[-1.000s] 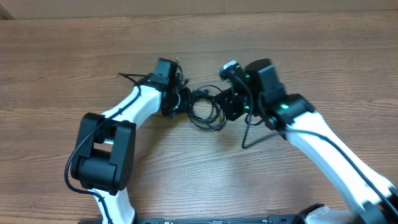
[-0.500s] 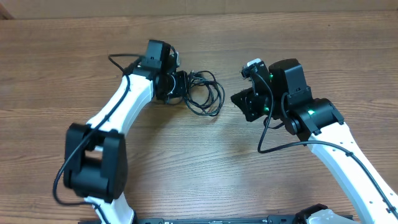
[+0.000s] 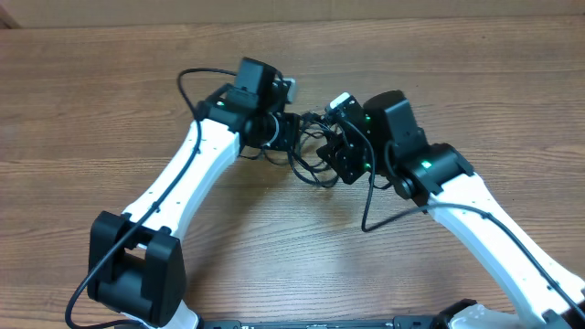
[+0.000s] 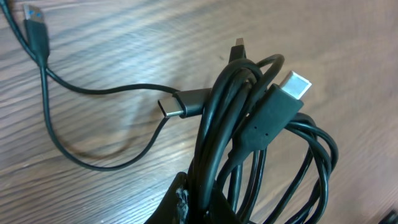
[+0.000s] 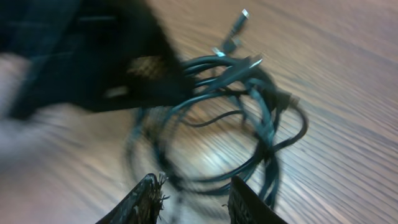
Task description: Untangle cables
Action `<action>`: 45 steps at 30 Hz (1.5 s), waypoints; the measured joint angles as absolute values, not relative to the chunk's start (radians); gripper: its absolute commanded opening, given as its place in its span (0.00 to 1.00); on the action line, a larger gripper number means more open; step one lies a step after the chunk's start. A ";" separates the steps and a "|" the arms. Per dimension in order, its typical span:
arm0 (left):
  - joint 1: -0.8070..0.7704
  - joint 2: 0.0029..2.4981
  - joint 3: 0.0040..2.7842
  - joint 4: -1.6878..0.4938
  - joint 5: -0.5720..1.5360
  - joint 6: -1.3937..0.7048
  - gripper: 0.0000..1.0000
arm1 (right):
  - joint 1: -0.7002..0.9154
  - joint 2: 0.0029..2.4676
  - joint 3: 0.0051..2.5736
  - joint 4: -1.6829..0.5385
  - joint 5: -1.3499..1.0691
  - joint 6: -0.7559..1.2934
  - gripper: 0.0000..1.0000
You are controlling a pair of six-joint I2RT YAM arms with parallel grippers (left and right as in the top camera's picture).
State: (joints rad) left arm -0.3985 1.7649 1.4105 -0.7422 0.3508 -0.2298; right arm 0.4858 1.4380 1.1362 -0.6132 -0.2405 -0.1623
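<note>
**A:** Where is the tangle right now?

**B:** The coil of cables (image 4: 217, 124) is near the middle of the surface (image 3: 475, 73). The left gripper (image 3: 285, 135) has its jaws clamped on one side of the coil. The right gripper (image 5: 196, 198) is just beside the loops, jaws parted, with nothing between them.

**A:** What could go wrong?

**B:** I think the right jaws may close on several strands at once, and a pull would then tighten the knot rather than free it. The USB-C plug (image 4: 277, 112) pokes out through the loops, so it could snag on a loop if dragged. A thin strand ending in a USB-A plug (image 4: 35, 18) trails loose and might be swept along. The right wrist view is blurred, so I can't tell which strand lines up with the gap.

**A:** What differs from half a second ago?

**B:** Then the right gripper stood apart, off to the coil's right, and now it is back against the loops. The left arm has carried the coil slightly rightward.
</note>
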 measured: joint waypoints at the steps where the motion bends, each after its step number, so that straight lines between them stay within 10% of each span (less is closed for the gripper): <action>1: -0.411 1.765 1.411 -0.750 0.347 -0.211 0.04 | 0.485 1.462 1.136 -0.613 -0.214 -0.175 0.33; 45: -0.478 1.921 1.398 -0.733 0.193 -0.049 0.04 | 0.514 1.621 1.014 -0.493 -0.129 -0.289 0.40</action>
